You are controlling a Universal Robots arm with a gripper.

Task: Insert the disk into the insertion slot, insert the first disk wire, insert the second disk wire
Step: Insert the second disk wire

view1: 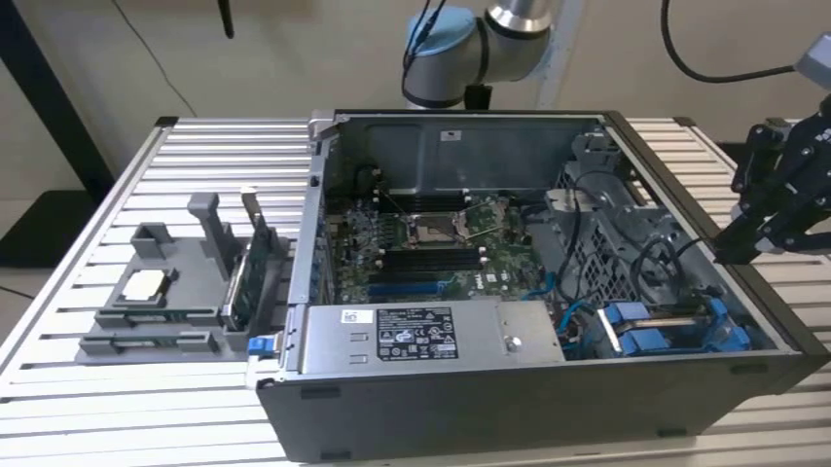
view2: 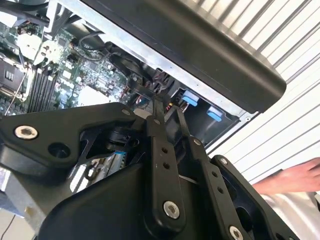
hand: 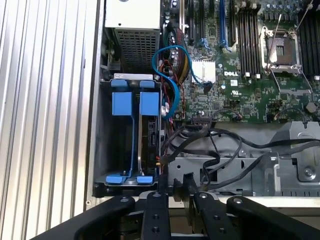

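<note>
Exterior view: gripper hangs outside case, at exterior view's right, above rim. Slot with blue tabs lies below it, toward exterior view's left, in case's near corner.

Second wrist view: gripper jaws nearly together, nothing seen between.

First wrist view: disk sits on edge inside slot, long axis running toward gripper, passing beside it. Loose black wires lie between disk and gripper. Plugged or not: cannot tell.

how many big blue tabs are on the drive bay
2. Both sit side by side at the end of the insertion slot nearest the power-supply box: the outer blue tab, and the inner blue tab on the motherboard side. More may be hidden deeper.
</note>
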